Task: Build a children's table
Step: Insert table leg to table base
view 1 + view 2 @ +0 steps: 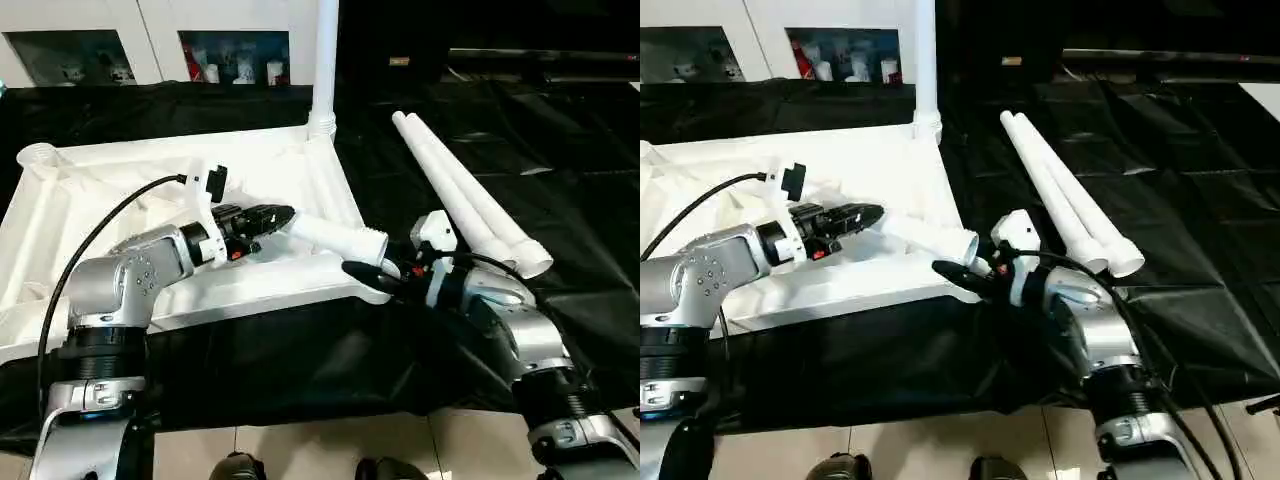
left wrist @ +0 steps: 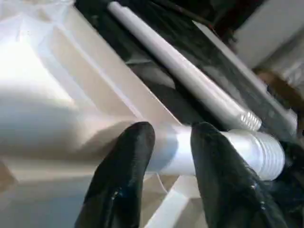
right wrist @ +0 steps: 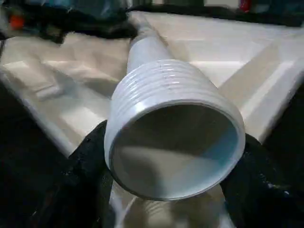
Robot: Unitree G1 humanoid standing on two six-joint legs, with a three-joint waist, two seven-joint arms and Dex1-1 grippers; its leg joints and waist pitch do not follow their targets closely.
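Note:
The white tabletop [image 1: 90, 200] lies upside down on a black cloth, ribs facing up. One leg [image 1: 325, 60] stands upright in its far right corner socket. Two more legs [image 1: 470, 200] lie side by side on the cloth to the right. A fourth leg [image 1: 335, 236] hangs slanted over the top's near right corner. My left gripper [image 1: 275, 218] is shut on its narrow part, with black fingers [image 2: 126, 156] on both sides of the tube. My right gripper [image 1: 372, 277] is shut on the leg's threaded open end [image 3: 173, 118], one finger [image 3: 88, 161] on each flank.
The black cloth [image 1: 560, 180] covers the work surface out to its front edge, with pale floor tiles [image 1: 330, 440] below. White cabinets with glass doors [image 1: 235, 55] stand behind. A black cable [image 1: 110, 215] loops from my left wrist over the tabletop.

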